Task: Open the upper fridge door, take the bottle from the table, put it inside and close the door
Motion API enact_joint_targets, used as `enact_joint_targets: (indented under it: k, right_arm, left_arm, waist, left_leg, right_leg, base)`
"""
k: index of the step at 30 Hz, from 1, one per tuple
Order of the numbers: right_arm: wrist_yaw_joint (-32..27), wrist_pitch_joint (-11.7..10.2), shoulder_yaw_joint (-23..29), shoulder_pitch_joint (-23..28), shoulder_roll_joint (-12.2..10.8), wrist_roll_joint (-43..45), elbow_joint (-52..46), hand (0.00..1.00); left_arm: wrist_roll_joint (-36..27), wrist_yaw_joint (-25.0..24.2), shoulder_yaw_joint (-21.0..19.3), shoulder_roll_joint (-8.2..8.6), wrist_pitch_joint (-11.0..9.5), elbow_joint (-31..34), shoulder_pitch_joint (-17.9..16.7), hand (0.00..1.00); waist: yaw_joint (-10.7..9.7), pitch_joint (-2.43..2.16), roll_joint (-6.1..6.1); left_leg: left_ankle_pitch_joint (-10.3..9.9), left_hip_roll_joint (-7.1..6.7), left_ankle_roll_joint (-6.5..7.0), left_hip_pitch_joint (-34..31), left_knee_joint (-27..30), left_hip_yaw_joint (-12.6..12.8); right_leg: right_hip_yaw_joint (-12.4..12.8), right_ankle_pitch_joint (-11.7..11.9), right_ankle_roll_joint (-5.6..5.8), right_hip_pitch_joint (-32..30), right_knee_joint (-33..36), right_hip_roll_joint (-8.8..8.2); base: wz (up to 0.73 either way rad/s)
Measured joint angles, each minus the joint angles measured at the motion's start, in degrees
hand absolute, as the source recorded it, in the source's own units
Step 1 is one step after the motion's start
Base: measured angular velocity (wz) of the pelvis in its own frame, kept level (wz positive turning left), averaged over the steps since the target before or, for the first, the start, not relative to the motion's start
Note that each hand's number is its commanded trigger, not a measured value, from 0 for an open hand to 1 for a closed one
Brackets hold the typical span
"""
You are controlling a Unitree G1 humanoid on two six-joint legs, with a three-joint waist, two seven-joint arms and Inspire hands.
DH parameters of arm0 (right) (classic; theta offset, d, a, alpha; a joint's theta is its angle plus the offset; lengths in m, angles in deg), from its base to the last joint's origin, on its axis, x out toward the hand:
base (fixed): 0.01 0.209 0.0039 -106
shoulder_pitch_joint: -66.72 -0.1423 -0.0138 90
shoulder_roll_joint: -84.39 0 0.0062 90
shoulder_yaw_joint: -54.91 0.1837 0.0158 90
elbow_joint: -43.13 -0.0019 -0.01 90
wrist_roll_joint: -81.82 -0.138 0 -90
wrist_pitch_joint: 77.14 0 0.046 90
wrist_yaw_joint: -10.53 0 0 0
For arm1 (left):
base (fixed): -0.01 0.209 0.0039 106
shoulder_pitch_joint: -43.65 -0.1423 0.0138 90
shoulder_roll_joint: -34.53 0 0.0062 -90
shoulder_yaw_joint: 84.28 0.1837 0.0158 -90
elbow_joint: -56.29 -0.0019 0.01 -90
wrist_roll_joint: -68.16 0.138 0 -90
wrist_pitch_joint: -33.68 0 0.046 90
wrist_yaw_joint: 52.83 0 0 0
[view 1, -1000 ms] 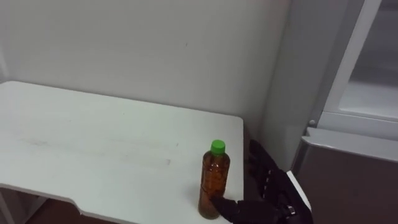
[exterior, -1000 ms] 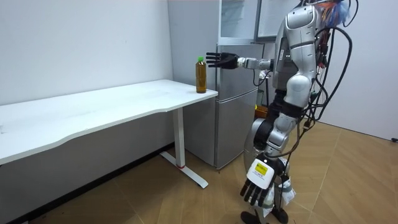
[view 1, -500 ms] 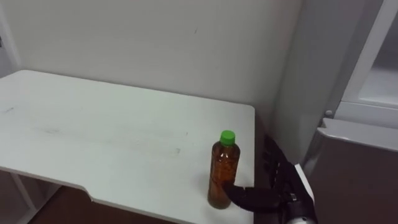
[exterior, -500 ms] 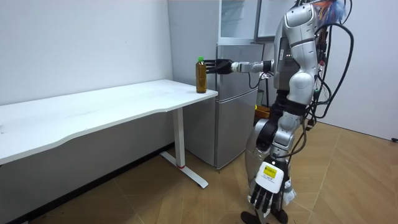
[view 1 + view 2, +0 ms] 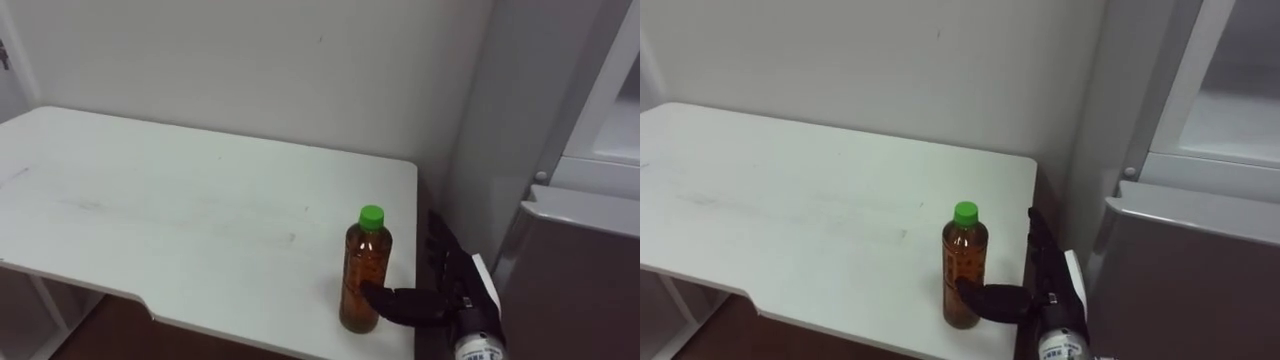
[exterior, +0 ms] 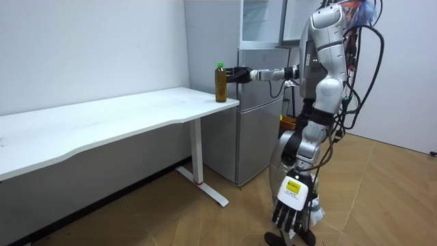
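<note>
An upright brown bottle [image 5: 362, 270] with a green cap stands near the right front corner of the white table [image 5: 150, 215]; it also shows as the bottle [image 5: 964, 268] and the bottle [image 6: 220, 82]. My right hand [image 5: 440, 292] is open just right of it. Its thumb lies against the bottle's lower front and its straight fingers reach past the bottle's right side. My left hand [image 6: 290, 205] hangs open by my leg. I stand right of the table, in front of the fridge [image 6: 259, 102].
The grey fridge [image 5: 580, 250] stands just right of the table, with a narrow gap between them. Its upper compartment [image 5: 615, 120] shows a white inside at the far right. A white wall [image 5: 250, 70] runs behind the table.
My right hand has moved left to the bottle, and its thumb now lies against the bottle's front. The head camera has shifted. The bottle has not moved.
</note>
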Motion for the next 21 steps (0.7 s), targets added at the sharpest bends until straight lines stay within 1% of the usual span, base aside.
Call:
enact_joint_targets:
  k: [4, 9, 13, 14, 16, 21]
  right_arm:
    - [0.0, 0.02, -0.01, -0.01, 0.0, 0.05, 1.14, 0.0]
    - [0.02, 0.02, -1.33, -0.03, -0.02, 0.11, 4.05, 0.0]
    - [0.02, 0.06, -1.43, -0.08, -0.05, -0.04, 6.43, 0.0]
    - [0.0, 0.26, -1.43, -0.08, -0.05, -0.14, 6.72, 0.0]
    - [0.01, 1.65, -1.44, -0.07, -0.09, -0.25, 7.17, 0.0]
    - [0.02, 2.27, -1.43, -0.53, -0.19, -0.64, 10.02, 0.0]
  left_arm:
    - [0.34, -0.07, 0.01, 0.02, 0.0, 1.18, 0.01, 0.0]
    - [0.33, 0.1, 0.04, 0.02, 0.05, 1.31, -0.06, 0.0]
    - [0.29, 0.47, 0.06, 0.03, 0.18, 1.57, -0.04, 0.0]
    - [0.29, 0.49, 0.09, 0.04, 0.3, 1.58, -0.05, 0.0]
    - [0.3, 0.49, 0.1, 0.16, 0.86, 1.64, -0.05, 0.0]
    - [0.35, 0.6, 1.25, 0.27, 1.43, 3.8, -0.96, 0.0]
  waist:
    - [0.9, 0.0, 0.0]
    - [1.11, 0.01, -0.03]
    - [1.17, -0.07, -0.16]
    - [1.18, -0.09, -0.19]
    - [1.1, -0.1, -0.22]
    - [1.15, -0.09, -0.27]
  left_leg:
    - [0.08, 0.01, -0.08, -0.03, 0.01, -0.12]
    - [0.23, -0.04, 0.01, -0.04, 0.02, -0.34]
    - [0.37, -0.13, 0.03, -0.17, 0.03, -0.5]
    - [0.39, -0.13, 0.03, -0.18, 0.03, -0.52]
    - [0.51, -0.27, 0.04, -0.05, -0.04, -0.73]
    - [1.39, -0.97, 0.36, 0.03, -0.77, -1.75]
  right_leg:
    - [-0.16, 0.0, 0.0, -0.1, 0.23, -0.03]
    - [-0.25, -0.02, 0.03, -0.23, 0.67, -0.16]
    - [-0.29, -0.02, 0.03, -0.3, 0.71, -0.22]
    - [-0.32, -0.02, 0.03, -0.3, 0.71, -0.23]
    - [-0.5, -0.03, 0.03, -0.12, 0.66, -0.29]
    - [-0.96, -0.05, 0.07, 0.01, 0.68, -0.77]
  base:
    - [0.01]
    - [0.03]
    - [0.0]
    - [0.0]
    - [0.02]
    - [0.12]
